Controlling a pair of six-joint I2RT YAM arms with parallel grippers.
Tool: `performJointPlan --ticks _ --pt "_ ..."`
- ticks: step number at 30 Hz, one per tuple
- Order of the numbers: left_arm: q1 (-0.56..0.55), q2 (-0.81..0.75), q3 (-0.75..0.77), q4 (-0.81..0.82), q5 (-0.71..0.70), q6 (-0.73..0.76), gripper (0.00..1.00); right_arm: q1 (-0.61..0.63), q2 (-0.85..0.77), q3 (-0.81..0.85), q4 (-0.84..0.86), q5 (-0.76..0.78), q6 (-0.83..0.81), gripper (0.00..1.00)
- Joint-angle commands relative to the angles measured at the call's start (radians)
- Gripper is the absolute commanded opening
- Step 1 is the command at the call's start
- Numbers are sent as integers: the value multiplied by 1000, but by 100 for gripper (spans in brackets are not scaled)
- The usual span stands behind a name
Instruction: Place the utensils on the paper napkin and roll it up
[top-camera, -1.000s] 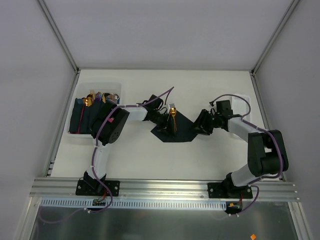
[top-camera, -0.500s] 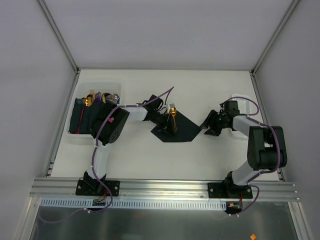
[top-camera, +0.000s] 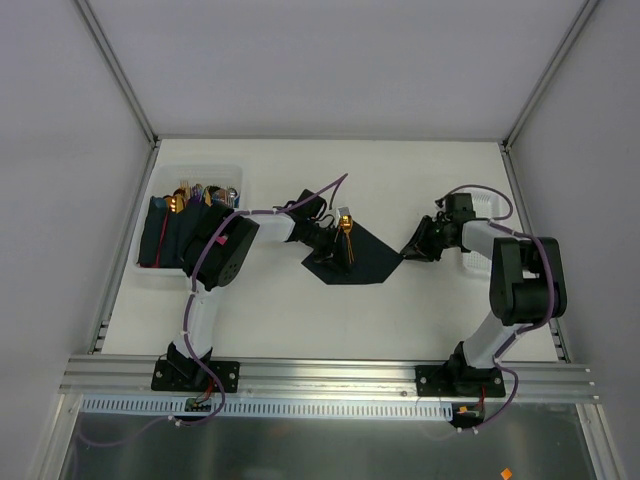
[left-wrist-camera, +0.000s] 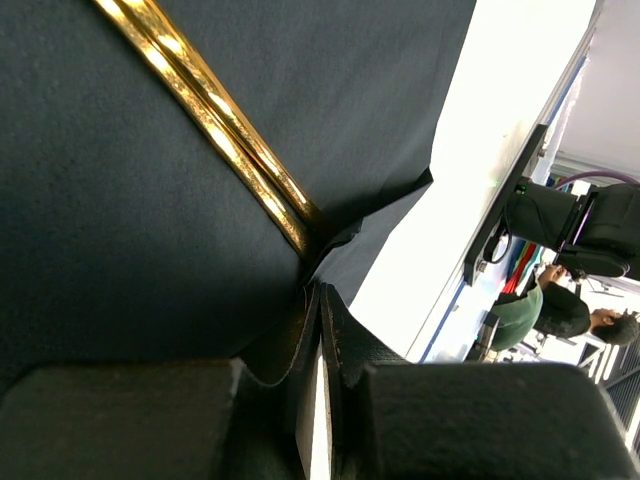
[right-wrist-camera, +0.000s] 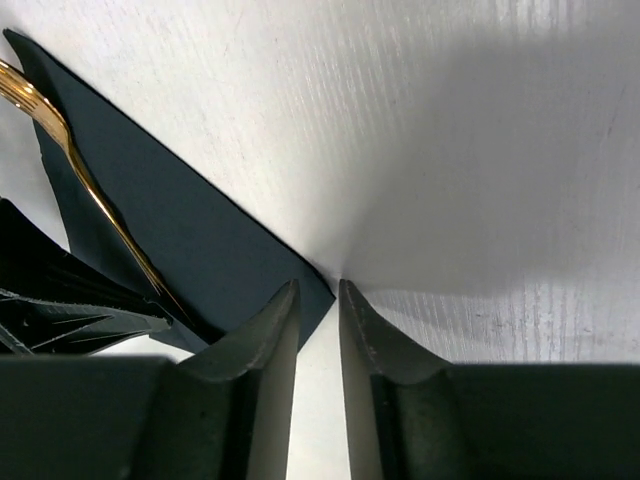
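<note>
Top external view: the paper napkin lies about mid-bench as a diamond, one corner pointing to 3 o'clock. The utensils lie on its 11 o'clock part, gold heads toward 12. The white bin with spare cutlery and napkins sits well apart at 9 o'clock.

Left claw: clenched. Left wrist view shows the fingertips meeting right where the gold handles end. A fold of dark paper rises to the tips, so you appear to be pinching the napkin's edge there. Whether the handles are also caught, you cannot tell.

Right claw: released, jaws only narrowly apart and low over the bench. The napkin's 3 o'clock corner lies just at the tip of one finger. It is already between the two, but nothing is held.

Step in hand, as judged: placing looks done, since the utensils are on the paper. You are at the start of the roll, setting up a grip on the free corner.

Next move calls for:
- Close the right claw on the corner, which is already between the jaws.
- The paper is thin and flat on the bench, so the lower finger must get under the edge rather than push it away.
- Keep the left pinch as the anchor while the corner is carried over the handles.
</note>
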Motion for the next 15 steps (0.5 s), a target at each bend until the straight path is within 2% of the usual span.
performJointPlan --ticks 1,2,7,15 --pt "14 28 4 1 -56 1 4 -1 20 46 -45 -2 -47 24" --pt "15 28 2 0 -56 -1 4 0 24 51 -45 -3 -50 16" --pt "19 33 4 1 -53 -4 4 -1 17 45 -24 -62 -55 0" --pt "26 31 4 0 -57 -2 4 0 -93 57 -14 -121 -24 0"
